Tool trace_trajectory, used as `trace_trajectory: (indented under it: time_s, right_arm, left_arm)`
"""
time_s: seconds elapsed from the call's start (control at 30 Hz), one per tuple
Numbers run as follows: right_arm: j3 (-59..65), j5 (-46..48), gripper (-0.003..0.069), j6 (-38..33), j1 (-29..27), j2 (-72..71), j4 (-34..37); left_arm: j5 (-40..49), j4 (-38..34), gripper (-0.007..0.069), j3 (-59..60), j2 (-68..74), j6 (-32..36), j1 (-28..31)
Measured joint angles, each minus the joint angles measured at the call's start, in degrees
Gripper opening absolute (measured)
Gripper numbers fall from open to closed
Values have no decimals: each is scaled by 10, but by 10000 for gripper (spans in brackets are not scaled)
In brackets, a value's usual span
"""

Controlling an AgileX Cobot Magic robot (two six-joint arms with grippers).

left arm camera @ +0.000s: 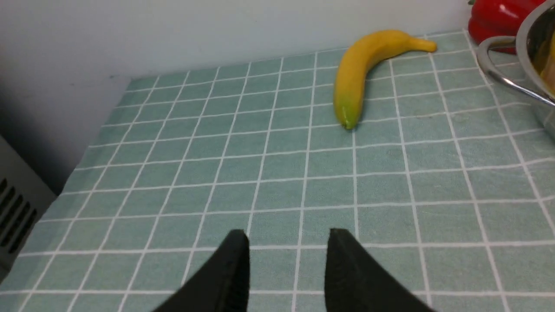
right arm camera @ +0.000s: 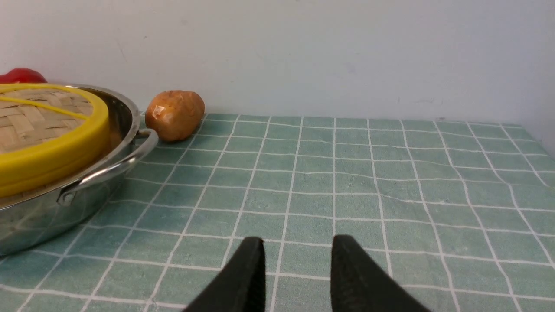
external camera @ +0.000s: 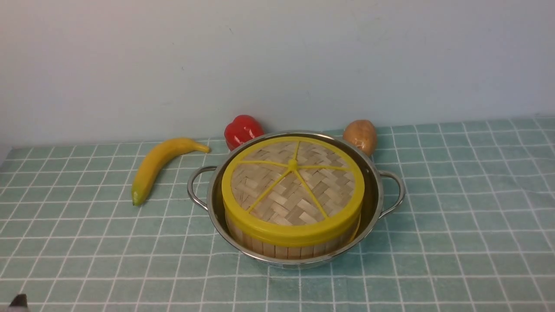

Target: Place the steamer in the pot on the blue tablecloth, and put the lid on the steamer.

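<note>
Front view: the lid (external camera: pixel 292 182) is set flat on the steamer (external camera: pixel 286 247) inside the pot (external camera: pixel 373 203), so it looks done. Left fingers (left arm camera: pixel 243 264) and right fingers (right arm camera: pixel 253 268) are held apart over the tablecloth (external camera: pixel 455 216), with nothing gripped.

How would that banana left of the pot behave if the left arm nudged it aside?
The banana is curved and lies on its side, so it would probably pivot or slide rather than roll. Its skin looks smooth and glossy, so open fingers might slip on it. The tablecloth could bunch slightly under a push.
</note>
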Motion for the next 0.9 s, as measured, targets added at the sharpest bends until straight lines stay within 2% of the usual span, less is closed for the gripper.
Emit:
trace_trajectory:
  time_s: [0.07, 0.3, 0.5, 0.9]
  right_arm:
    - [0, 0, 240, 0, 0, 0, 0]
    - [0, 0, 240, 0, 0, 0, 0]
    - [0, 0, 240, 0, 0, 0, 0]
    - [0, 0, 240, 0, 0, 0, 0]
  left_arm:
    - [-17, 0, 242, 42, -43, -13, 1]
    - [15, 0, 242, 50, -123, -36, 1]
    - [31, -10, 242, 50, -140, -104, -3]
    - [31, -2, 243, 50, -141, -69, -11]
